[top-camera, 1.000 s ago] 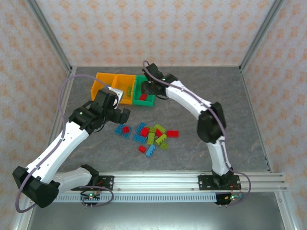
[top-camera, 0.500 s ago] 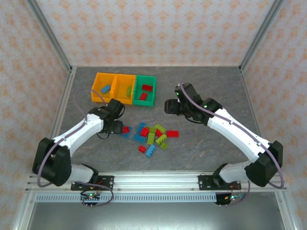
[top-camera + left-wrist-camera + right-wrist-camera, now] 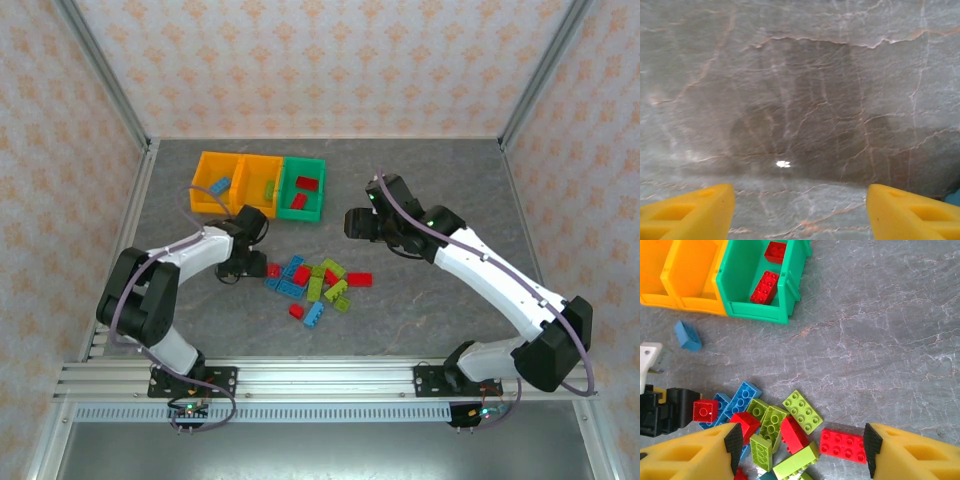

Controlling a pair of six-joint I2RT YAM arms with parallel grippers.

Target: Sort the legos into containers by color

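Back from the green bin (image 3: 740,275) with its two red legos (image 3: 765,287), the released right hand (image 3: 801,440) waits high up, beyond and to the right of the pile (image 3: 771,425); left hand (image 3: 800,200) released too.

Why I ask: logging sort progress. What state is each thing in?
Left gripper, open, empty.
Right gripper, open, empty.
Green bin, holds two red bricks.
Middle orange bin, holds one lime brick.
Left orange bin, holds one blue brick.
Loose legos, unsorted on the table.
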